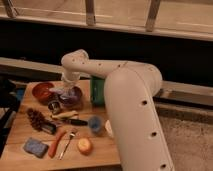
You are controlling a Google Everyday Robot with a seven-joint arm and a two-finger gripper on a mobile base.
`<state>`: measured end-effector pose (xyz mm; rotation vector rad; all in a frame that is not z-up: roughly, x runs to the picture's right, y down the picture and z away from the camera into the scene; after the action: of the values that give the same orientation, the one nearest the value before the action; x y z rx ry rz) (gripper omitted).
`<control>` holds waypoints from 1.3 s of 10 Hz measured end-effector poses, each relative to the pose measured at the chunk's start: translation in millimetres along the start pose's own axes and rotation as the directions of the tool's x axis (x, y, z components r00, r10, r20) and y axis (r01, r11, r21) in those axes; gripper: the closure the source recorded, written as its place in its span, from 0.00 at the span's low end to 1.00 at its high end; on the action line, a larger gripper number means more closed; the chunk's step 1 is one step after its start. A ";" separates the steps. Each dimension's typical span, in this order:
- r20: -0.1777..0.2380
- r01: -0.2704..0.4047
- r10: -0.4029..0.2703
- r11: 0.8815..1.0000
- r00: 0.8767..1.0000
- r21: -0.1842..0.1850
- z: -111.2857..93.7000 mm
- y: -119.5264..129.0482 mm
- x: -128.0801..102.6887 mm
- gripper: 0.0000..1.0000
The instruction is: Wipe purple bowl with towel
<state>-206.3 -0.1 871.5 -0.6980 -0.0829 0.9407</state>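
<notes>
Jaws pressed together, the gripper (65,90) hangs from the white arm (125,95) over the ten o'clock rim of the purple bowl (74,100), at the far left of the wooden table (20,127). The towel (60,93), a pale blue-grey bunch, lies right under the gripper on that rim; whether it is pinched I cannot tell. At the bowl's nine o'clock sits the orange-red bowl (42,91), just beside it. A green container (97,91) stands at its three o'clock. A small tin (54,106) sits at seven o'clock, close by. Toward six o'clock lie a dark-handled knife (71,120), a blue cup (95,124) and an orange fruit (84,145); a blue pad (35,147) lies well apart at seven o'clock.
</notes>
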 end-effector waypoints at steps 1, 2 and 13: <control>-0.026 -0.038 0.038 0.999 0.999 0.001 13.0 -9.9 13.8 1.00; -0.047 -0.076 0.076 0.997 0.996 0.000 24.7 -18.6 26.2 1.00; -0.104 -0.032 0.037 0.998 0.994 0.045 64.5 -35.8 -3.3 1.00</control>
<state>-205.8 16.6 943.4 -0.7089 0.0421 0.9347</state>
